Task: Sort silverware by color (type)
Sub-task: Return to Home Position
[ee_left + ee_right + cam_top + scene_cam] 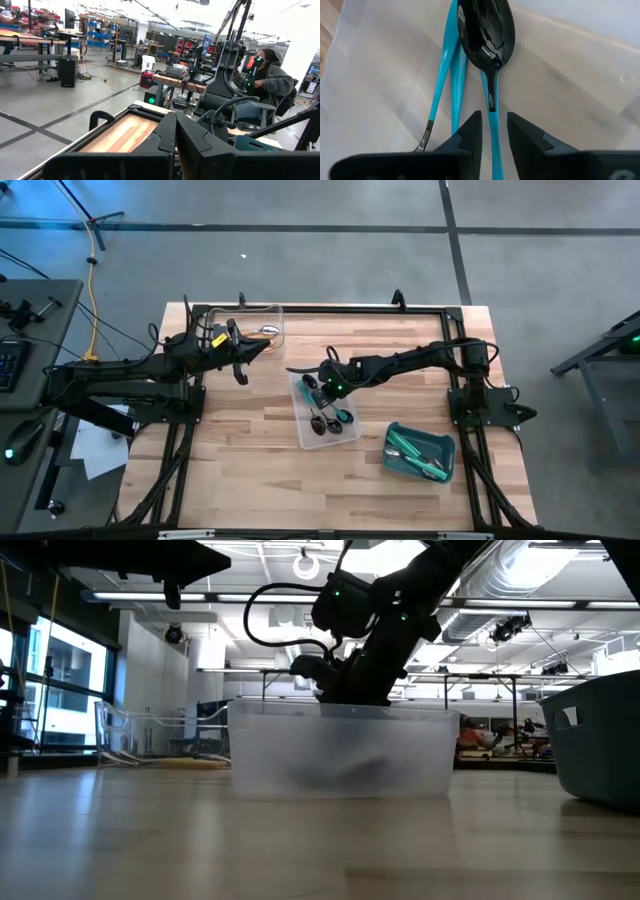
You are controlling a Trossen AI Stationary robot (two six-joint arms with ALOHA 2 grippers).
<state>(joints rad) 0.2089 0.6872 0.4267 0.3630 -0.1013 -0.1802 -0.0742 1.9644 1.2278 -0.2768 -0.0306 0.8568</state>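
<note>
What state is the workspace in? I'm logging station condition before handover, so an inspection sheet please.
Surface: wooden table.
Job's things: blue spoons in middle tray; green spoons in bin; orange spoon in far tray.
Clutter: nothing seen.
Grippers: right gripper open over middle tray; left gripper shut, by far tray.
Cables: yellow cable on floor.
Surroundings: seated person beyond table.

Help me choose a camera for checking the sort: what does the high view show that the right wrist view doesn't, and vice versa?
Only the high view: the teal bin and its spoons, the second clear tray, and the left gripper near it. Only the right wrist view: one teal handle between the fingers of the open right gripper, not gripped. Both: the middle clear tray with teal-blue spoons.
</note>
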